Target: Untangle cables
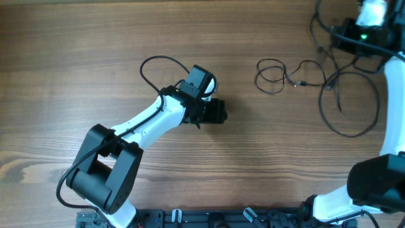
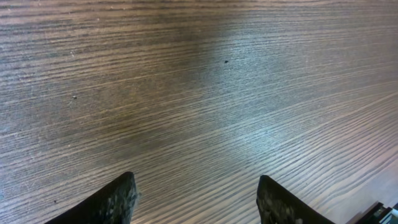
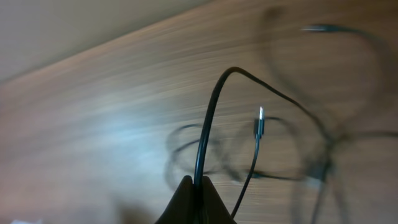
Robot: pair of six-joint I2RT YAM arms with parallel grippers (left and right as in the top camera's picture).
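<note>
A brown wooden worktop [image 1: 76, 38] fills the overhead view, its fine straight grain running side to side. Close up, it has a soft sheen and a few tiny dark specks [image 2: 226, 61].

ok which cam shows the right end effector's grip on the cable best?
Right wrist: the right end effector is shut, pinching one cable that rises from its tips. Overhead shows the cable's loops, but the grip is too small to judge. Left wrist shows only table.
</note>
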